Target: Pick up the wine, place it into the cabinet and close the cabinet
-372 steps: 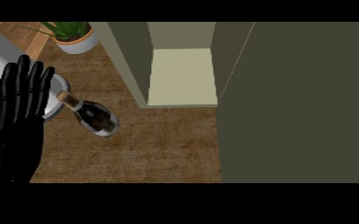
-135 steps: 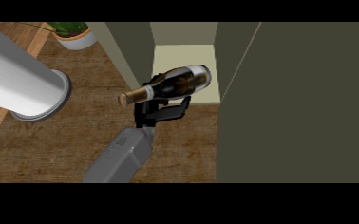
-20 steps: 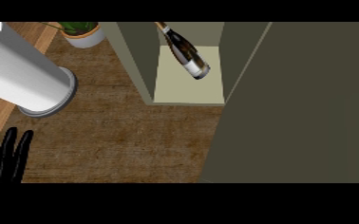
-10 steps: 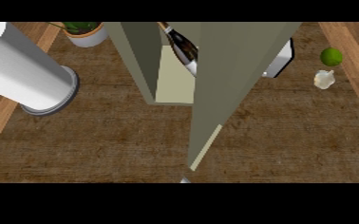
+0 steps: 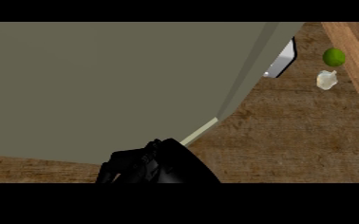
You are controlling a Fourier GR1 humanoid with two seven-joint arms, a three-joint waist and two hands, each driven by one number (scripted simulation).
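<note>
Door (image 5: 126, 85) has swung across since half a second ago, now filling most of the view and hiding the wine and cabinet interior. One black hand (image 5: 151, 166) at bottom edge touches it; which hand and its fingers' state, can't tell. Lime (image 5: 334, 57) and a pale lump (image 5: 326, 79) sit on the desk (image 5: 280, 142). No readable writing.

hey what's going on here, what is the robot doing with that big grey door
One black hand is at the lower edge of the grey-green cabinet door, which fills most of the head view. The view does not settle which hand it is, nor how its fingers stand. No wine bottle shows; the door hides the cabinet's inside. To the right, on the wooden counter, lie a green lime and a white garlic bulb, beside a shiny metal object.
</note>
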